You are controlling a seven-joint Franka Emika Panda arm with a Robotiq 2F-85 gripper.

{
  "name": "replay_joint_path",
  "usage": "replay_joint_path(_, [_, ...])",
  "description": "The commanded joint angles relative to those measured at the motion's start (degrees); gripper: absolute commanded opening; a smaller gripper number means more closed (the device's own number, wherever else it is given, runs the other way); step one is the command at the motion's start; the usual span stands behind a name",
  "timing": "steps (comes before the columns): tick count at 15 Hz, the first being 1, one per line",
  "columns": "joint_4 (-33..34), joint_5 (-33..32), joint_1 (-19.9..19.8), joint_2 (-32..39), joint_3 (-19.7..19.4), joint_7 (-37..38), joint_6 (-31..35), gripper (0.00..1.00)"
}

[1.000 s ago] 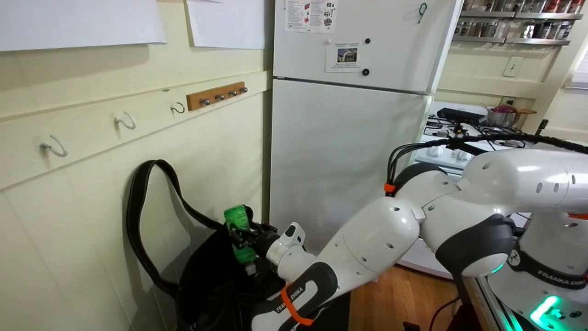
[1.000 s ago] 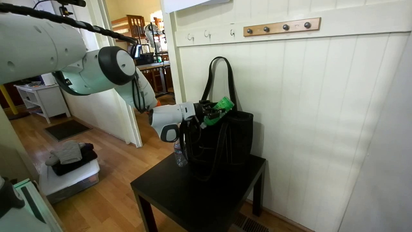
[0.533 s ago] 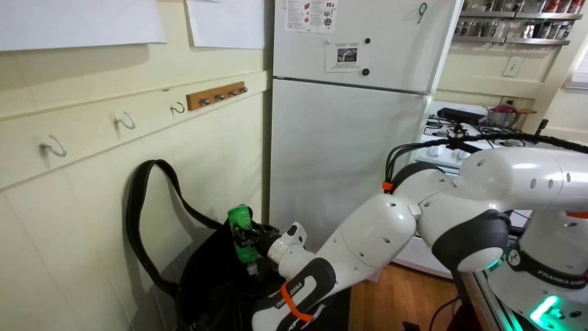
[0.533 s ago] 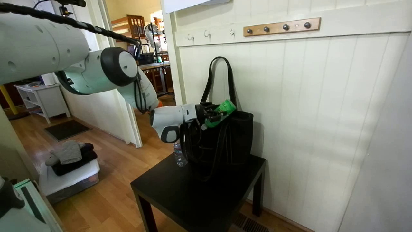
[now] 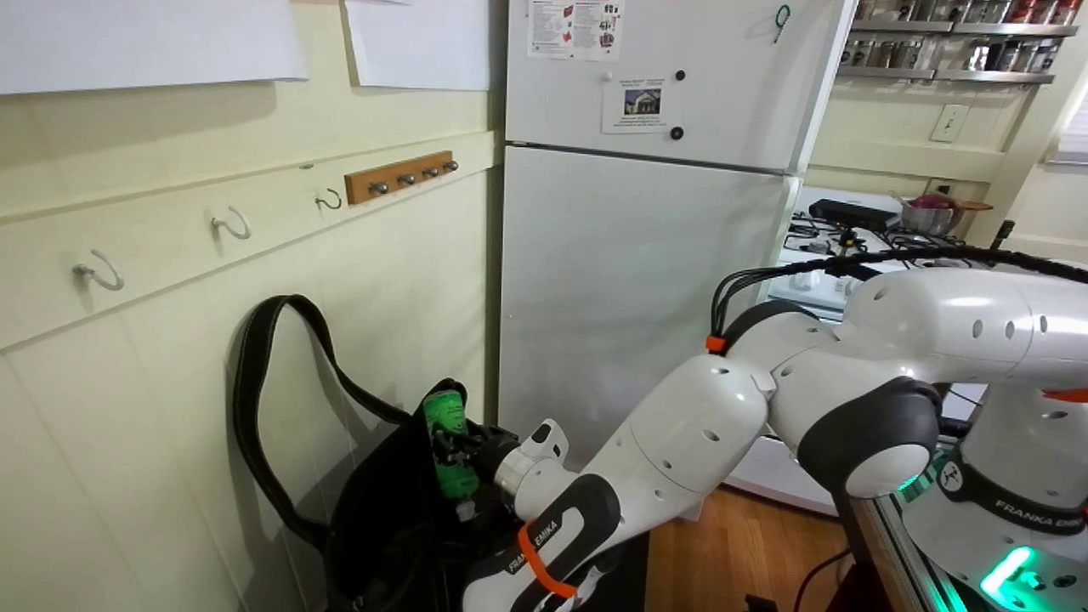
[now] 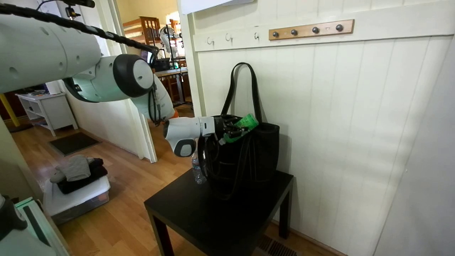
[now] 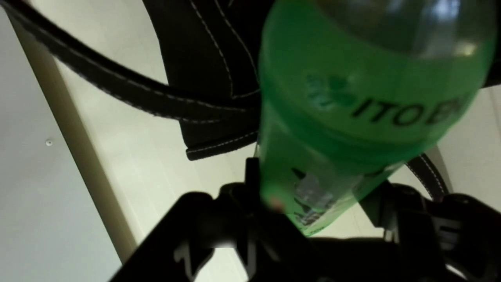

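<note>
The gripper (image 7: 315, 192) is clamped around the green bottle (image 7: 360, 105), its black fingers (image 7: 409, 207) pressed against opposite sides; the label fills much of the wrist view. In both exterior views the green bottle is up at the top of the black bag (image 6: 265, 153), well above the bench (image 6: 213, 220), tilted so that its cap (image 6: 222, 141) points down and its base up. It overlaps the bag's upper edge; whether any part of it lies below the rim I cannot tell.

As far as this shows, the grasp is made and the green bottle is clear of the bench and at the bag. Release is not yet done, as the grip alone seems to carry the weight, so I judge the work well advanced but unfinished.

The bag stands on the bench close to the wall (image 6: 337, 106), one strap (image 5: 247, 408) rising in a loop. In an exterior view a clear bottle (image 6: 198, 172) stands upright on the bench just beside the bag, out of the gripper's hold; whether it touches the bag is hard to tell.
</note>
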Motion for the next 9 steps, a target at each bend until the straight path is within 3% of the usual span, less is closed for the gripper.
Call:
replay_joint_path(1, [1.1, -0.5, 0.0, 0.6, 0.6, -1.5, 1.1, 0.36])
replay_joint_path(9, [0.2, -1.2, -0.2, 0.4, 1.1, -6.3, 0.4, 0.36])
